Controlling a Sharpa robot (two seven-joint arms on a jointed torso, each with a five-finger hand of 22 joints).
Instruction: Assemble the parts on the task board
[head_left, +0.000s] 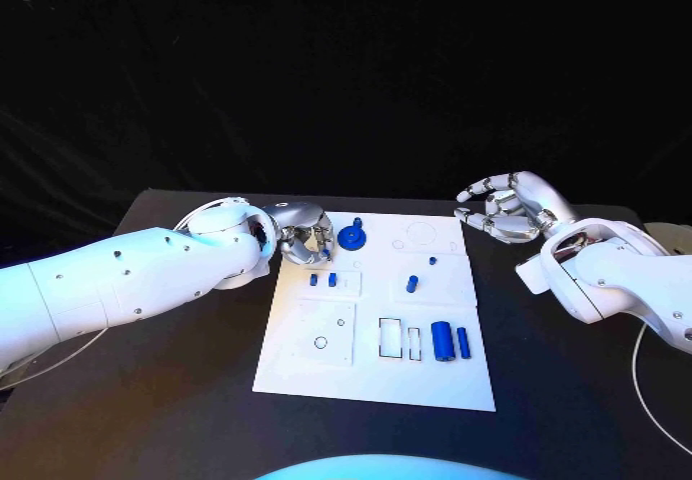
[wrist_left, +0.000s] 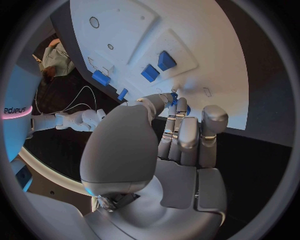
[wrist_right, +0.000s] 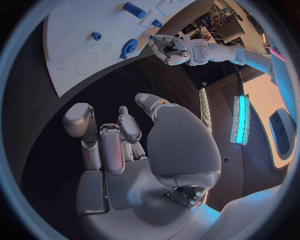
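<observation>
Left hand (head_left: 299, 240) fingers (wrist_left: 177, 131) curl down at the board's (head_left: 310, 370) far-left corner. The wrist view shows a small blue part (wrist_left: 174, 96) at the fingertips; can't tell if it's pinched or only touched. Right hand (head_left: 508, 208) is off the board over the desk (head_left: 173, 400), fingers loosely spread, holding nothing. Head view adds a blue disc (head_left: 353, 237) beside the left hand and two blue cylinders (head_left: 450, 341) near the board's front.

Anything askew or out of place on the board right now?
Nothing stands out. The white task board lies flat and the small blue parts sit on it; the left hand is at the board's far-left corner.
</observation>
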